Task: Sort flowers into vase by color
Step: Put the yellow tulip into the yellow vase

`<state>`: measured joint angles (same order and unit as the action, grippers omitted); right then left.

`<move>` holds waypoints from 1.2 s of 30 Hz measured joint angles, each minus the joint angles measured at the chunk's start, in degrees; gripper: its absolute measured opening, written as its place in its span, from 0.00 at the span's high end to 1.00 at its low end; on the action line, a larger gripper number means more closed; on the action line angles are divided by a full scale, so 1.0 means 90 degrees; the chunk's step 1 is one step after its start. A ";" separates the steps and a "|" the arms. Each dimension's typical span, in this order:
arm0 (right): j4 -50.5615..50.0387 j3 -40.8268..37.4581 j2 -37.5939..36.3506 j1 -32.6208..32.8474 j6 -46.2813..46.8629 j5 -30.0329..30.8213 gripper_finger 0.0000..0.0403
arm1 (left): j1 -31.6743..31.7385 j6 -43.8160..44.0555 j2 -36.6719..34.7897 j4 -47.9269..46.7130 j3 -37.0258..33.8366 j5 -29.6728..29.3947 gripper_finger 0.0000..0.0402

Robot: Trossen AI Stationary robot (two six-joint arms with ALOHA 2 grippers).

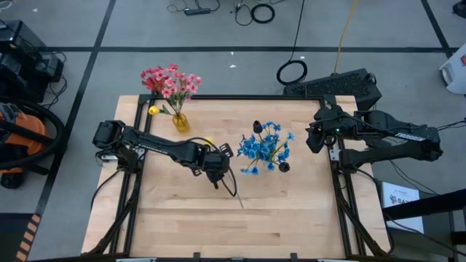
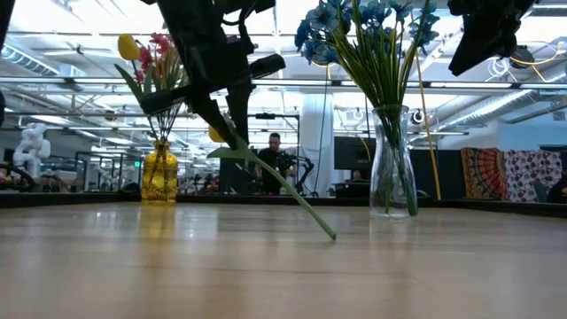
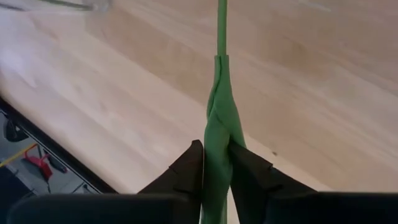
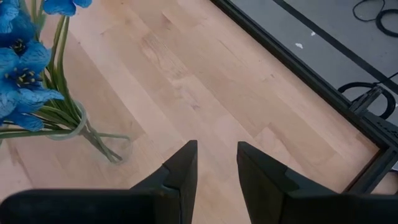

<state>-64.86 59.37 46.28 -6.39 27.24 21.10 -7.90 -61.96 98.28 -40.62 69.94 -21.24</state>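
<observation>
My left gripper (image 1: 215,172) (image 3: 216,157) hovers over the table's middle, shut on a yellow-budded flower; its bud (image 1: 209,142) (image 2: 215,135) shows beside the wrist. A yellow vase (image 1: 180,121) (image 2: 159,175) near the far left holds pink and red blooms (image 1: 170,80) and a yellow bud (image 1: 153,110). A clear vase (image 2: 392,164) (image 4: 65,127) right of centre holds blue blooms (image 1: 263,148) and dark buds (image 1: 257,126). My right gripper (image 1: 309,140) (image 4: 216,160) is open, raised to the right of the clear vase. My left gripper pinches the flower's green stem where a leaf wraps it (image 3: 217,134), between its two fingers (image 3: 183,171). It comes from above, slanting down, with the fingers lying along the stem. The flower hangs tilted, and its bare stem end (image 2: 331,236) (image 1: 242,206) reaches down to the tabletop.
Bare wooden tabletop (image 1: 291,211) stretches along the near half. A black frame rail (image 4: 323,87) edges the table. Beyond it lie cables (image 1: 291,71) and an orange vacuum (image 1: 18,138) on the floor. A person (image 2: 276,159) stands far behind the table.
</observation>
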 joint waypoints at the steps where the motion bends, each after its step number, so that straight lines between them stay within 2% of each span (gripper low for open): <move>1: 0.0000 -0.0001 0.0000 0.0000 0.0004 0.0000 0.74 | -0.0004 0.0009 0.0000 -0.0010 -0.0001 -0.0008 0.80; 6: -0.0003 -0.0002 0.0000 0.0000 0.0015 0.0000 0.74 | -0.0008 0.0160 0.0000 -0.0010 -0.0001 -0.0047 0.78; 11: -0.0009 -0.0001 0.0000 0.0000 0.0209 0.0000 0.74 | -0.0011 0.1249 0.0000 -0.0045 -0.0001 -0.0174 0.74; 13: -0.0019 0.0000 0.0000 0.0000 0.0419 0.0000 0.74 | -0.0010 0.1747 0.0000 -0.0033 -0.0001 -0.0172 0.71; 21: -0.0258 -0.0002 0.0001 0.0000 0.1333 0.0003 0.74 | -0.0010 0.2684 0.0000 -0.0046 0.0000 -0.0172 0.55; 24: -0.0547 -0.0002 0.0002 0.0000 0.1972 0.0393 0.74 | -0.0010 0.3205 0.0000 -0.0159 -0.0001 -0.0282 0.53; 26: -0.0786 -0.0002 0.0002 -0.0002 0.2517 0.0677 0.74 | -0.0055 0.3890 0.0000 -0.0335 -0.0001 -0.0420 0.52; 30: -0.1126 0.0000 0.0003 -0.0002 0.3333 0.0949 0.74 | -0.0227 0.5863 0.0000 -0.0756 0.0001 -0.0522 0.52; 36: -0.1206 -0.0138 0.0032 -0.0126 0.3457 0.0963 0.74 | -0.0600 0.8521 0.0000 -0.1474 0.0001 -0.0515 0.52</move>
<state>-75.71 58.13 46.57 -7.53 58.36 29.77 -13.31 14.74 98.28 -53.89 69.95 -25.87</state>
